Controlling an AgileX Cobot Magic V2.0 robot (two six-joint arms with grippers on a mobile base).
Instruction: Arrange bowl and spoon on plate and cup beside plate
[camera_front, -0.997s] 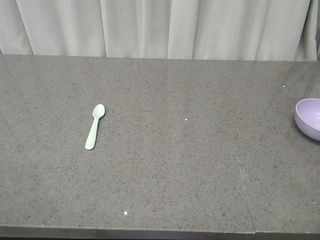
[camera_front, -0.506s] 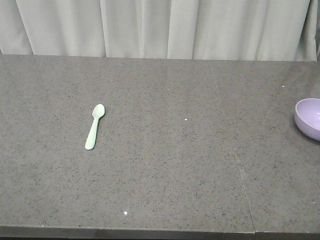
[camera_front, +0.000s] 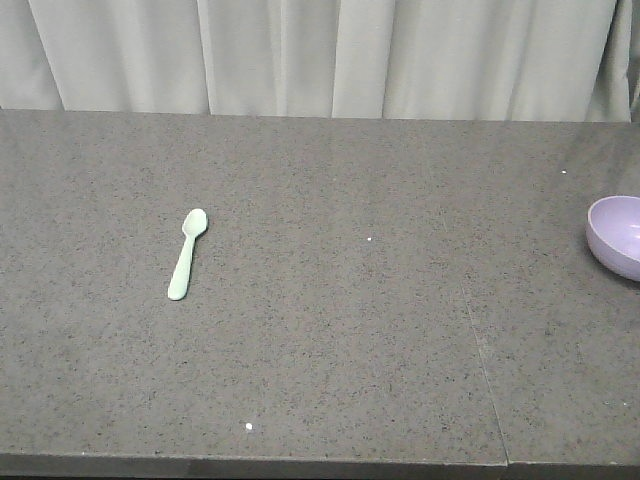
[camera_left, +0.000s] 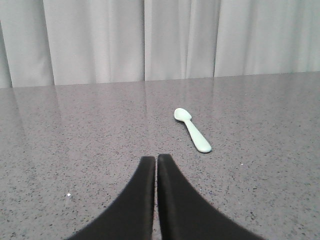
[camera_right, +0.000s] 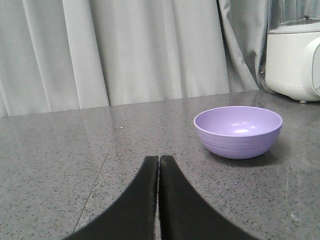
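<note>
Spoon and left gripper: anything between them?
Nothing. The left wrist view shows only bare countertop between the shut left gripper and the spoon.

A dark grey speckled stone table (camera_front: 330, 360) fills the view, and its polished top catches soft, even light. A thin seam (camera_front: 478, 345) crosses it on the right side, from the front edge toward the back. Pale pleated curtains (camera_front: 300, 55) hang along the far edge. A white appliance (camera_right: 292, 60) stands at the far right, beside the curtains.
</note>
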